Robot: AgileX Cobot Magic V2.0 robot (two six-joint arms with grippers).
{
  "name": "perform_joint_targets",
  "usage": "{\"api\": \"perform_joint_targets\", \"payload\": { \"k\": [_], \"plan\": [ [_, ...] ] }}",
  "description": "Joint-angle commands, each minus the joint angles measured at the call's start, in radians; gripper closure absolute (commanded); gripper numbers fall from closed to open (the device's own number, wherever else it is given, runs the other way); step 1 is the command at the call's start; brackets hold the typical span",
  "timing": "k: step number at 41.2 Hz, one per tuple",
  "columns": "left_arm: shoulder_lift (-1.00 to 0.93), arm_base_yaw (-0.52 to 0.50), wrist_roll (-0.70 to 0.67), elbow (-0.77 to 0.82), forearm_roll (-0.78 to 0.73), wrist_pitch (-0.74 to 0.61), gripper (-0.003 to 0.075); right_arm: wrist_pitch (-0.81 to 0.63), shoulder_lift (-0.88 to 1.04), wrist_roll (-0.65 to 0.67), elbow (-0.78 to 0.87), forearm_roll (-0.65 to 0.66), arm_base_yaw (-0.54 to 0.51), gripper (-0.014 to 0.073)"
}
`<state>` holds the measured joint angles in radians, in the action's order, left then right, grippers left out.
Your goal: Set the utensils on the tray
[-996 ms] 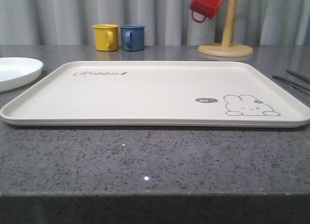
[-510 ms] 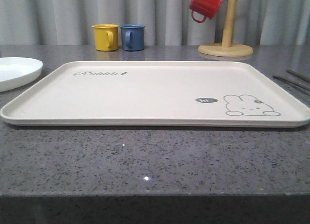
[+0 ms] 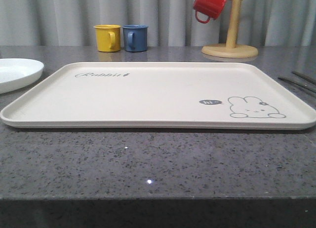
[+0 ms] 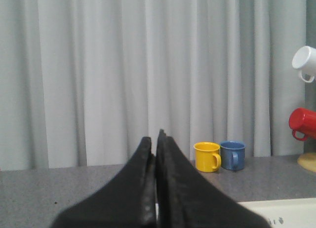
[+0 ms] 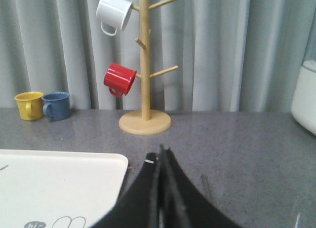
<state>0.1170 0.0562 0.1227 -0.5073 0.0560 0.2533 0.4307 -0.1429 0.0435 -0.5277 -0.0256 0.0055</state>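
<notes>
Cream tray (image 3: 148, 97) lies bare between plate (image 3: 17, 72) and chopsticks (image 3: 298, 80); both hands together.

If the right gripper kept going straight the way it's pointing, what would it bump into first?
Probably the wooden mug tree, just past the right gripper. The jaws are closed, and bare countertop lies between; depth is unclear.
</notes>
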Motion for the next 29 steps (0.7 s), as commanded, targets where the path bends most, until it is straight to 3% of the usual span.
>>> {"api": "perform_joint_targets", "payload": {
  "k": [1, 5, 14, 29],
  "plan": [
    [0.095, -0.002, -0.009, -0.124, 0.007, 0.082, 0.0738, 0.049, -0.108, -0.001, -0.126, 0.008, -0.005, 0.0715],
    [0.187, -0.002, -0.007, -0.199, 0.007, 0.197, 0.0738, 0.138, -0.201, -0.001, -0.197, 0.008, -0.005, 0.0715],
    [0.312, -0.002, -0.007, -0.203, 0.007, 0.272, 0.0738, 0.162, -0.331, -0.001, -0.186, 0.007, -0.005, 0.0715],
    [0.431, -0.002, -0.007, -0.202, 0.007, 0.297, 0.0738, 0.199, -0.443, -0.001, -0.149, 0.007, -0.005, 0.0678]
  ]
}}
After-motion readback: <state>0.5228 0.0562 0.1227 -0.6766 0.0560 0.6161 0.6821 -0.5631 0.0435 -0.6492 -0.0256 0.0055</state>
